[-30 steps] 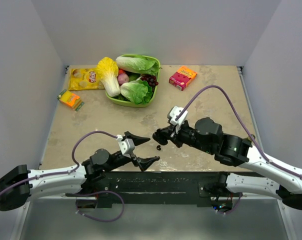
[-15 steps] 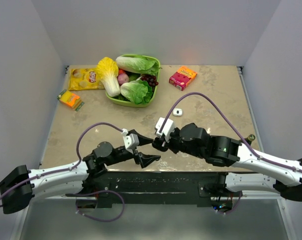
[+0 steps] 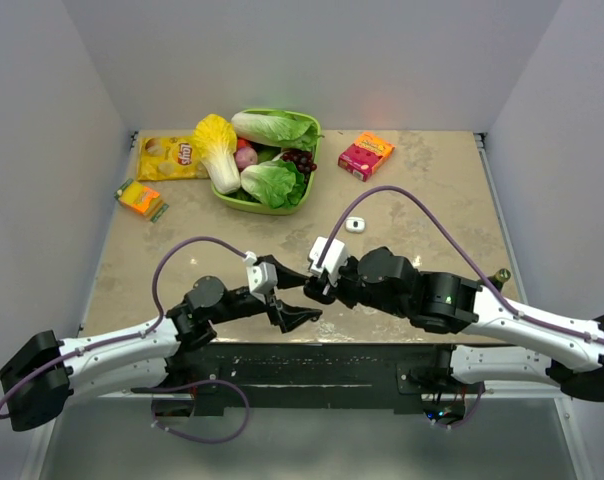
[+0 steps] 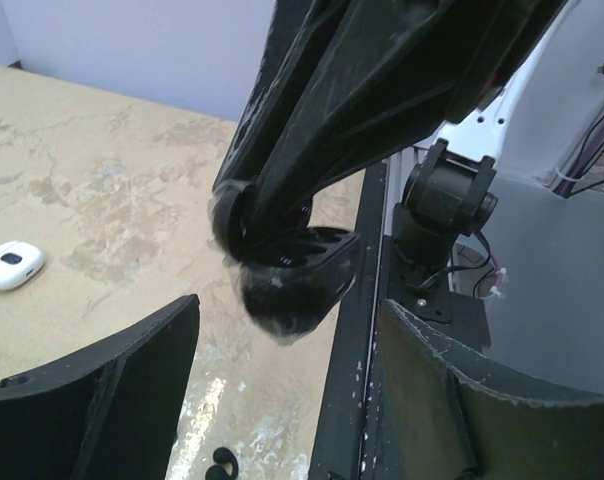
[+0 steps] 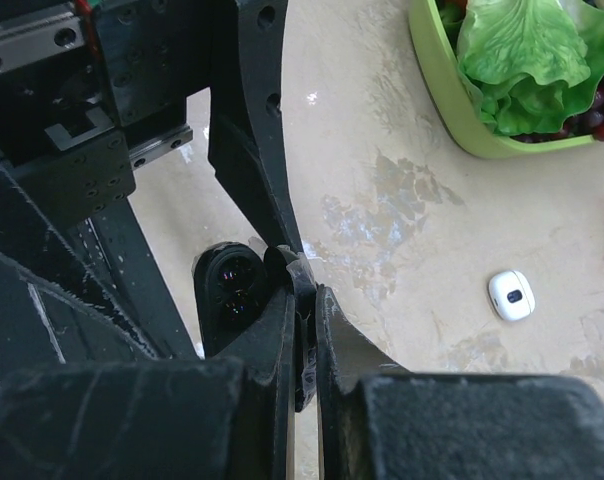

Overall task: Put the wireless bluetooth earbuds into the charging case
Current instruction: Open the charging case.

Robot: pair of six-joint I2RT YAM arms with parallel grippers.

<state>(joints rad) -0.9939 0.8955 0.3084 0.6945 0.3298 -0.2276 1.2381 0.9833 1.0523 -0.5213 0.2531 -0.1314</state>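
Black case first: where do we see the charging case (image 3: 356, 224)?

We see it held in the right gripper with its lid open. It is up off the table, close to the left gripper's fingers. The right wrist view has it too, off to one side of the green bowl (image 5: 437, 80) of leafy greens (image 5: 522, 50).

And the earbuds?

We cannot pick them out. Nothing that small is clear enough for us to name.

How do we read the left gripper (image 3: 307, 300)?

Its jaws are spread wide. From its own camera we look out between the two fingers. The case in the right gripper (image 5: 304, 285) hangs in the gap and touches neither finger.

And the right one's jaws?

Pressed together, with part of the black case between them. From the left wrist the case looks blurred and glossy.

Where do the two grippers meet?

Over the near edge of the table, tip facing tip.
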